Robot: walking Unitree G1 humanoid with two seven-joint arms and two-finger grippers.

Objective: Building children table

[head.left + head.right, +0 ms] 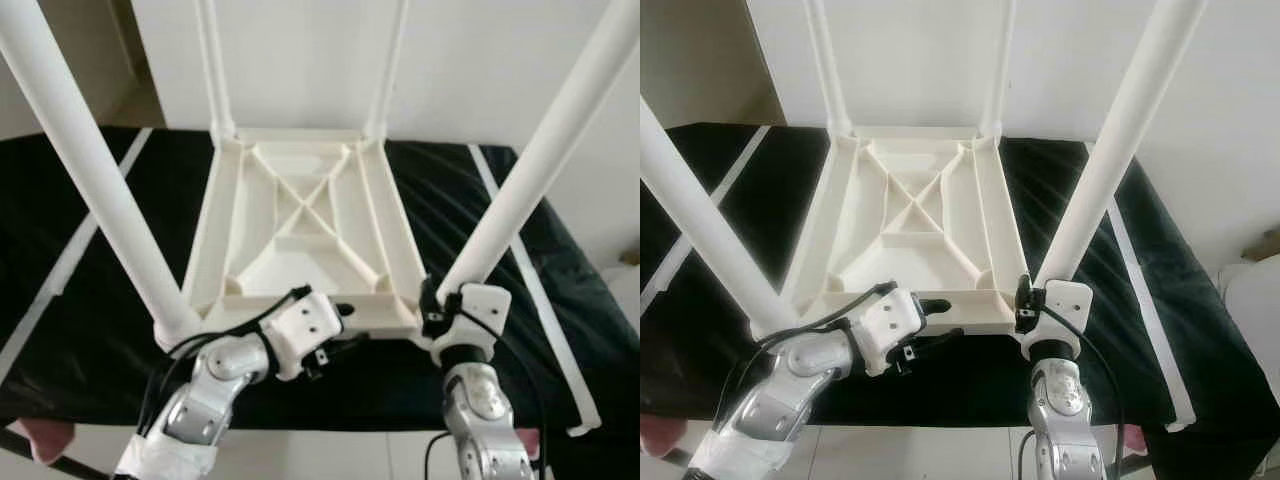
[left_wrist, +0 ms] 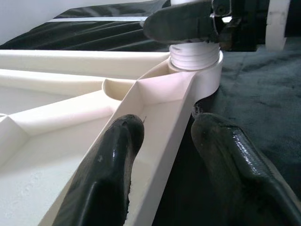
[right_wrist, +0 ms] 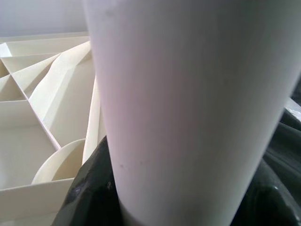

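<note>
The upturned white tabletop (image 1: 300,225) carries 4 legs. The left gripper (image 2: 160,160) straddles its near rim, fingers parted. The right gripper (image 1: 440,305) clamps the near-right leg (image 1: 530,170).

Eye views: bright, even, soft light; wall behind nearly blown out. White table legs (image 1: 95,180) slightly overexposed, splay outward toward frame corners = wide-angle distortion. Black cloth (image 1: 90,330) reads very dark w/ little detail, faint sheen on folds. Focus soft overall, no motion blur. Left wrist view: near fingers (image 2: 108,174) blurred, glossy highlights on them. Right wrist view: leg (image 3: 188,103) too close, out of focus, pinkish cast.
</note>
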